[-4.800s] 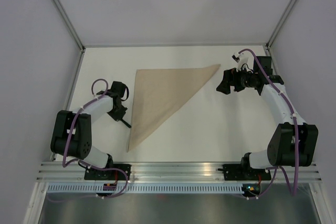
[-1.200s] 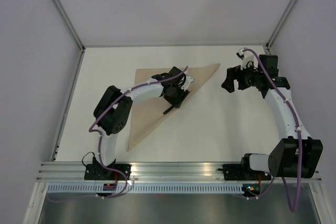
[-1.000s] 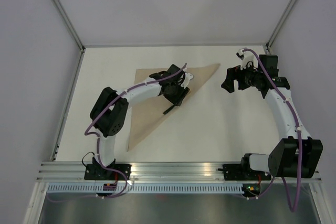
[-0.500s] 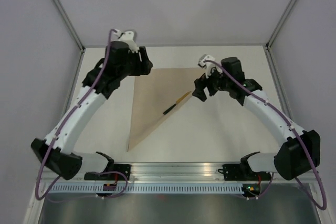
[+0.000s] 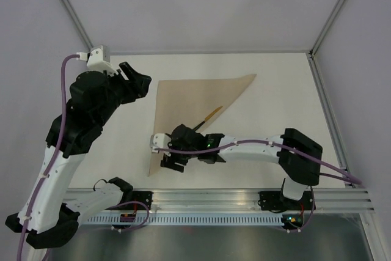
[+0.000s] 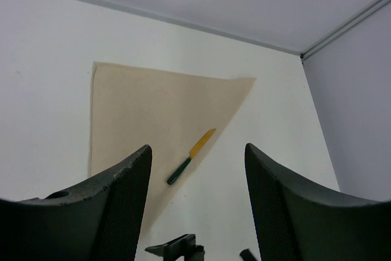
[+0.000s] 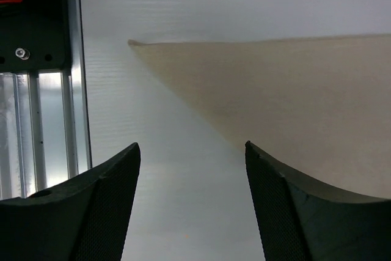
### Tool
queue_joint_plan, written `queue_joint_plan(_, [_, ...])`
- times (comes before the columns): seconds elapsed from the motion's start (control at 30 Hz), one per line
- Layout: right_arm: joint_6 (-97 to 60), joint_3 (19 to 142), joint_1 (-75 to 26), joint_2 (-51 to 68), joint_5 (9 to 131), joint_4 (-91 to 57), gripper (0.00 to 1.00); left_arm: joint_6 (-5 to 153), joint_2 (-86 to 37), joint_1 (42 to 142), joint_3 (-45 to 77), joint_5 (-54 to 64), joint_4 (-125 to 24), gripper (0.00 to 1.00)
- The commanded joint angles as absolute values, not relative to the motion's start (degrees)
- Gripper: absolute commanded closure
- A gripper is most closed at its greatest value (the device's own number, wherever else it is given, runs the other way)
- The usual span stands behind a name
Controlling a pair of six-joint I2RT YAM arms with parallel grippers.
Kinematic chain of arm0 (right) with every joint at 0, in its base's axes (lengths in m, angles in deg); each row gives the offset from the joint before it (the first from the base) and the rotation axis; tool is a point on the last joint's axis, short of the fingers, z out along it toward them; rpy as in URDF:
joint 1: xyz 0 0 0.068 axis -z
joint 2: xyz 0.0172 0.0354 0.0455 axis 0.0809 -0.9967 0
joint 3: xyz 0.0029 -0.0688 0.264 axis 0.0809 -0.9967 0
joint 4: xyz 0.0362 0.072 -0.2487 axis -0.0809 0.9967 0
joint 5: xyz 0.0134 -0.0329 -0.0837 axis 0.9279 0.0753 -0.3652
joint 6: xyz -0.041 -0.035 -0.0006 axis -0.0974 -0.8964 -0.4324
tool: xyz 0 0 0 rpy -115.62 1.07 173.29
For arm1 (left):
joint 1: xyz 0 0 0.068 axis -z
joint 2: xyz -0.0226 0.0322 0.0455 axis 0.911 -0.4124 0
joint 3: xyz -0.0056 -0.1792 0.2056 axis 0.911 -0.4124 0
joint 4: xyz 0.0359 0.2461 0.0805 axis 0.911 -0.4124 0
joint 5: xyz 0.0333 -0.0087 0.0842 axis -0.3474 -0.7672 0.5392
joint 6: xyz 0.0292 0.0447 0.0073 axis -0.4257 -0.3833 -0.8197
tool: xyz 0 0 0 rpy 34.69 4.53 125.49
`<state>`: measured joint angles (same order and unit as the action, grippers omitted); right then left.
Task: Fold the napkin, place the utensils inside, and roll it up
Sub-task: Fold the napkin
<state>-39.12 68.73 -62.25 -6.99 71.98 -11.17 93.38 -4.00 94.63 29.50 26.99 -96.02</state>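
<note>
The napkin (image 5: 183,105) lies flat in the mid of the table (image 5: 269,120). It is folded to a triangle: one tip at 10 o'clock, one at 2, & one long thin tip at 7. The utensil (image 5: 206,119) lies along the slanted edge, on the 4 o'clock side of the cloth. Its orange end points to 2 & its dark end to 7. The dark end is right at the edge; can't tell if it pokes off.

L gripper (image 5: 139,79) hangs high in the air by the 10 o'clock tip. Its fingers are spread wide w/ nothing in them. R gripper (image 5: 171,162) is low, reaching across the front, just beside the 7 o'clock tip. Its fingers are wide apart too & hold nothing. The R wrist cam shows the cloth tip out ahead, not btwn the fingers yet, w/ the metal rail (image 7: 36,90) at 9.

I think the fold is done & the utensil is in. Rolling comes next, prob. from the 7 o'clock tip.

To do it well:
- Go down till one finger slides under the tip, then pinch only cloth, both layers.
- Lift a little, not a lot, or the utensil may slip off the slanted edge.
- Turn the tip over toward 1 o'clock & keep the roll tight & straight.
- L gripper could come down & press the 10 o'clock tip so the cloth doesn't drag.
</note>
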Motion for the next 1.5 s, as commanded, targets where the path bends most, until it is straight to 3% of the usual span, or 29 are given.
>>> queue_joint_plan(0.0, [-39.49, 72.61, -66.27, -11.81, 65.76, -16.08, 0.26, 96.26, -3.86, 94.65, 30.47, 29.01, -100.23, 0.33])
queue_joint_plan(0.23, [-38.97, 79.20, -71.47, -20.07, 62.68, -16.18, 0.34, 96.26, -3.68, 94.73, 30.12, 29.71, -101.30, 0.33])
queue_joint_plan(0.43, [-39.58, 80.78, -73.93, -22.28, 59.87, -16.70, 0.37, 95.91, -3.77, 94.73, 30.12, 29.89, -101.38, 0.33])
queue_joint_plan(0.73, [-38.62, 82.98, -75.34, -25.09, 58.90, -16.79, 0.49, 95.56, -3.60, 94.73, 30.38, 29.19, -101.47, 0.34])
queue_joint_plan(1.47, [-39.49, 87.03, -75.69, -32.03, 58.20, -16.79, 0.50, 94.68, -4.30, 94.73, 29.85, 29.10, -101.47, 0.34])
